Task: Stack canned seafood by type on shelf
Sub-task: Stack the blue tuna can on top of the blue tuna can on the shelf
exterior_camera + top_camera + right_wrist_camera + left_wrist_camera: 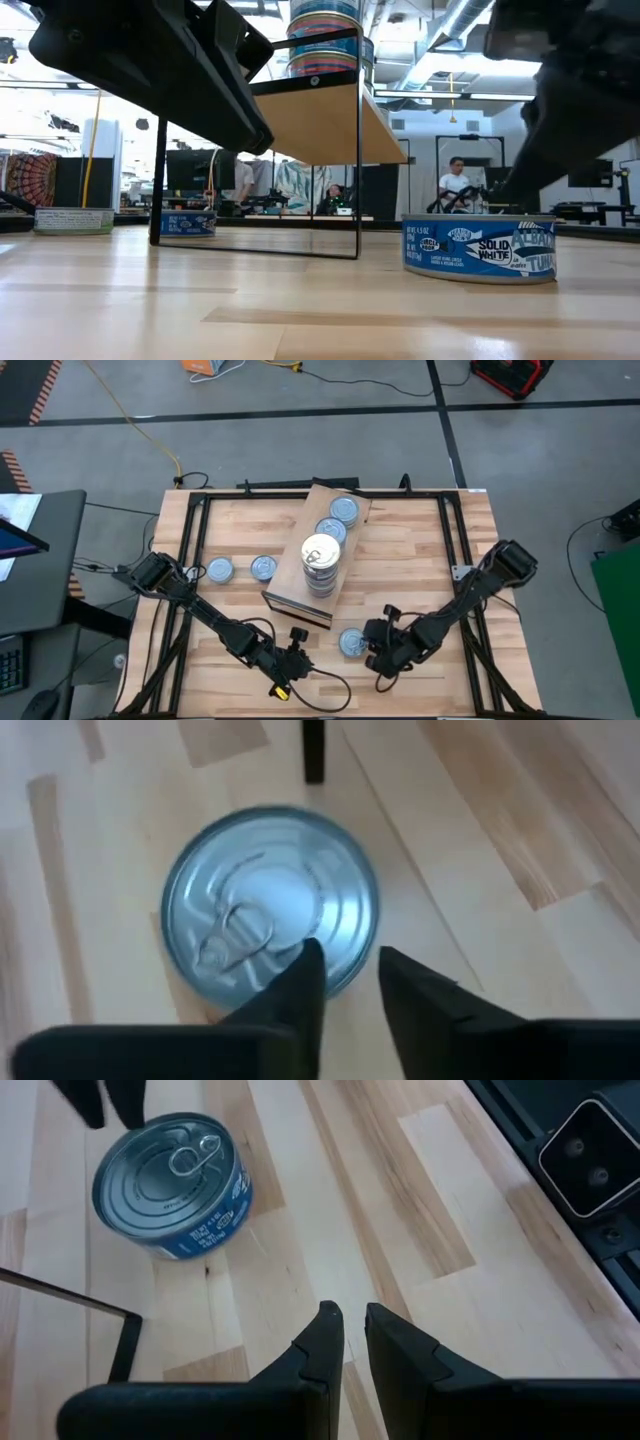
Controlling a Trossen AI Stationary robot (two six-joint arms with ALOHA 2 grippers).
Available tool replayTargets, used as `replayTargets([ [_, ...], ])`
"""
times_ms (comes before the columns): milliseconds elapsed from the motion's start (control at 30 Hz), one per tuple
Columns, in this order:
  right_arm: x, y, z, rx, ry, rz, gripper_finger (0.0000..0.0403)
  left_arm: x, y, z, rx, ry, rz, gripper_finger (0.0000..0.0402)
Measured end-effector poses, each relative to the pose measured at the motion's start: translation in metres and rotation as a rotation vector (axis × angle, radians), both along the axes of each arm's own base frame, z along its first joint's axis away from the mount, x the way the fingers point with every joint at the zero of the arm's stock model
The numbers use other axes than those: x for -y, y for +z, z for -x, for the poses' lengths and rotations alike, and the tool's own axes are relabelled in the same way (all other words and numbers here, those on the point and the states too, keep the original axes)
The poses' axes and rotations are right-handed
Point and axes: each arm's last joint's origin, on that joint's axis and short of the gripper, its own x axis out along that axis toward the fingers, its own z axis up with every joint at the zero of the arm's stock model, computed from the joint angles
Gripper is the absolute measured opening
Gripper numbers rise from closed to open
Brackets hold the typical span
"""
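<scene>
Because it is a small flat metal tin, the can nearest the front of the table looks hard and a bit heavy for its size. Its sides are smooth and may slip, so I think the best hold is across the round side wall, not on the lid. It sits flat on the table, just in front of the shelf's near end.

Right beside that can is the right gripper. Its fingers are only a little way apart and hold nothing. They hover over the near rim of the can, too narrow to fit around it yet.

At the near left is the left gripper. It is pinched nearly closed and empty, over bare wood.

Farther back, 2 more cans wait on the table at the left.

On the shelf, a tall stack with a pale lid on top stands toward the near end. Behind it sit 2 blue-grey tops. I cannot tell how many cans are under each.
</scene>
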Motion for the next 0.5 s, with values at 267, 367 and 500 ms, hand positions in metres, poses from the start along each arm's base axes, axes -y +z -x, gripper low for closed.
replayTargets([
  [267, 0.015, -0.002, -0.009, -0.048, -0.052, -0.075, 0.0221, 0.0, 0.0, 0.0, -0.002, 0.003, 0.002, 0.0045],
  [367, 0.017, -0.002, -0.01, -0.051, -0.058, -0.074, 0.0213, 0.0, -0.001, 0.0, -0.008, 0.003, -0.001, 0.0045],
  [500, 0.019, -0.004, -0.01, -0.052, -0.065, -0.076, 0.0182, 0.0, -0.001, 0.001, -0.008, 0.004, -0.001, 0.0045],
])
